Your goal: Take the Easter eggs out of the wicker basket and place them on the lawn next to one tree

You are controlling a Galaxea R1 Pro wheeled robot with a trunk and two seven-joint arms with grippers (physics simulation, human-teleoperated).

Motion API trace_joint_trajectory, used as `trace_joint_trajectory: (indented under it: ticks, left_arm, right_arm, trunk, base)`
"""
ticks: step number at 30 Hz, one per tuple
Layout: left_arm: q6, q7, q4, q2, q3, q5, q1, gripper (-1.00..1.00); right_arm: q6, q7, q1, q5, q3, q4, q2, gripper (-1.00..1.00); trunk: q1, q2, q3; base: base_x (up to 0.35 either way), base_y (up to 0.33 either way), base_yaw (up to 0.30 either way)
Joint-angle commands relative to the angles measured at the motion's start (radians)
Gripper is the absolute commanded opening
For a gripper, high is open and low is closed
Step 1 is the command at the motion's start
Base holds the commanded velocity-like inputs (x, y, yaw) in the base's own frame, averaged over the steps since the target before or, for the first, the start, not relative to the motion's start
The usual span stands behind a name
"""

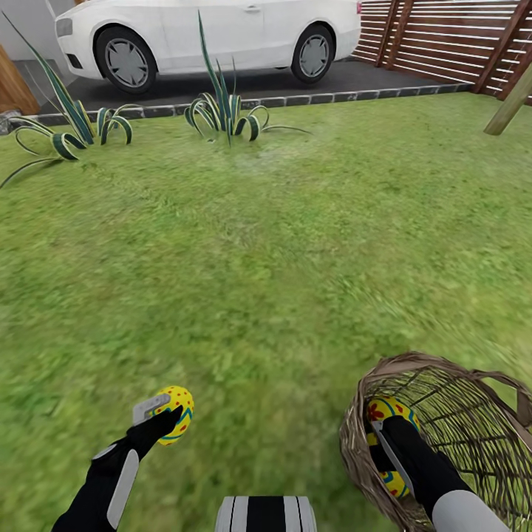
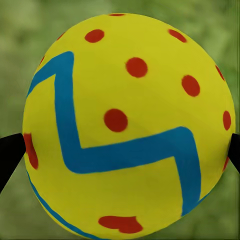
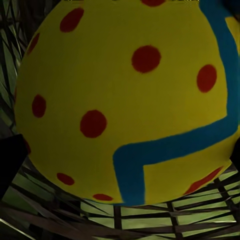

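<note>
One yellow egg [image 1: 176, 413] with blue zigzag and red dots sits clamped in the left hand [image 1: 166, 415] at lower left, above the lawn [image 1: 266, 258]; fingertips [image 2: 10, 155] press both its sides; a second egg [image 1: 389, 411] lies in the wicker basket [image 1: 443, 436] at lower right, where the right hand [image 1: 384, 436] reaches beside it, grip state unclear; beyond, spiky plants [image 1: 222, 111], white car [image 1: 207, 33], slatted fence [image 1: 443, 37].

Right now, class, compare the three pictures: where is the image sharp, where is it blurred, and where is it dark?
Head view: the car and spiky plants look crisp, the near lawn smeared. Left wrist view: the egg is sharp and brightly lit, the grass behind a soft blur. Right wrist view: the egg is dimmer, shaded inside the basket.
</note>
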Motion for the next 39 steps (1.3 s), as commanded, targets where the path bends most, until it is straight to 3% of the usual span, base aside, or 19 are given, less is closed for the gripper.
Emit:
trace_joint_trajectory:
  ticks: [1,18,27,30,39]
  left_arm:
    - [0.007,-0.005,-0.001,-0.002,0.004,0.006,-0.001,-1.00]
    - [0.008,-0.005,0.005,-0.003,0.004,0.006,-0.001,-1.00]
    - [0.008,-0.005,0.024,-0.007,0.002,0.005,-0.002,-1.00]
    - [0.007,-0.001,0.052,-0.008,-0.053,0.006,-0.001,-1.00]
    - [0.007,0.001,0.054,-0.008,-0.060,0.007,-0.001,-1.00]
  right_arm:
    - [-0.011,0.004,0.000,0.027,0.003,-0.003,-0.001,-1.00]
    - [-0.009,0.004,0.000,0.027,0.005,-0.003,-0.001,-1.00]
    - [-0.009,0.004,0.000,0.027,0.004,-0.001,-0.001,-1.00]
    - [-0.009,0.004,0.000,0.027,0.004,-0.001,-0.001,-1.00]
    - [-0.009,0.004,0.000,0.027,0.005,0.003,-0.001,-1.00]
  trunk:
    - [0.000,0.000,-0.001]
    - [0.000,0.000,-0.001]
    - [-0.004,0.002,0.034]
    - [-0.005,0.003,0.046]
    - [-0.009,0.005,0.080]
  base:
    - [0.000,0.000,0.000]
    - [0.000,0.000,0.000]
    - [0.000,0.000,0.000]
    - [0.000,0.000,0.000]
    - [0.000,0.000,0.000]
